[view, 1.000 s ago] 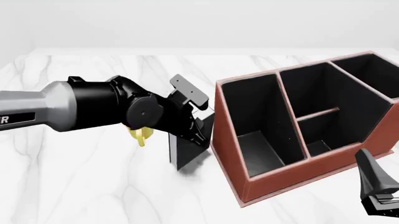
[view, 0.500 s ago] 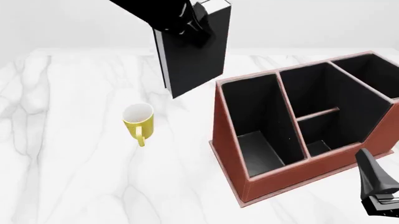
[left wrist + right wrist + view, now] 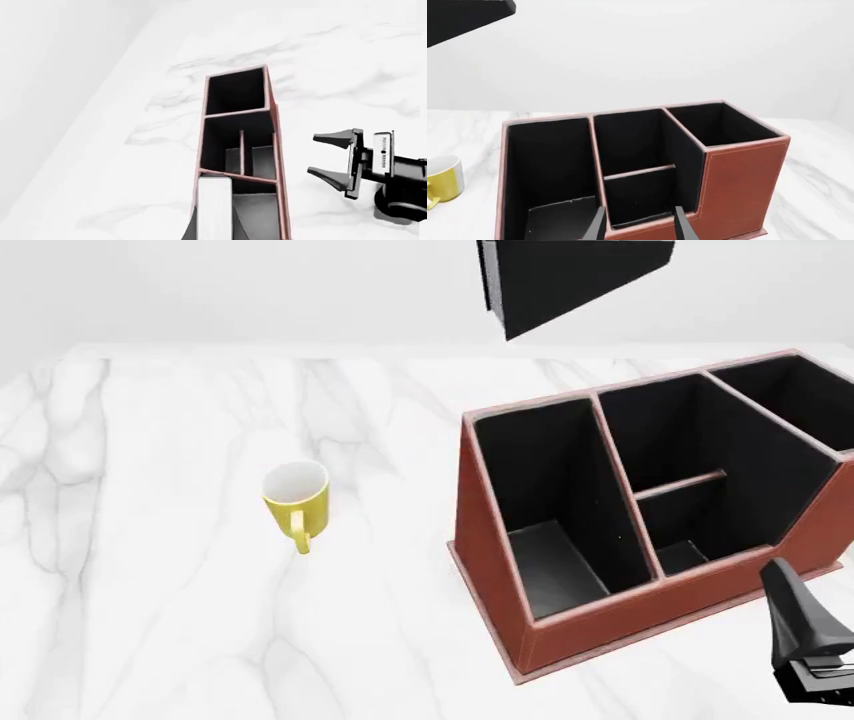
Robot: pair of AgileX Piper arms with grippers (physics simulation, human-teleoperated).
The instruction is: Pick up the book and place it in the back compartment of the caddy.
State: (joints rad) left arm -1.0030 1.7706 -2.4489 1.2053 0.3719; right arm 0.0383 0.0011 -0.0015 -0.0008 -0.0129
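While one book (image 3: 577, 280) hangs above one caddy (image 3: 534, 620), one mug (image 3: 296, 502), right hand (image 3: 639, 225) open, left unclear.

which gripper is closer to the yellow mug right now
Hard to call. The right gripper sits low at the caddy's near corner, with the caddy between it and the yellow mug. The left gripper is out of the front view, high above the caddy with the book.

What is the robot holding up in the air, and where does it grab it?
The book is up above the caddy. The left end effector's hold on it is out of view. The right end effector is open and holds nothing.
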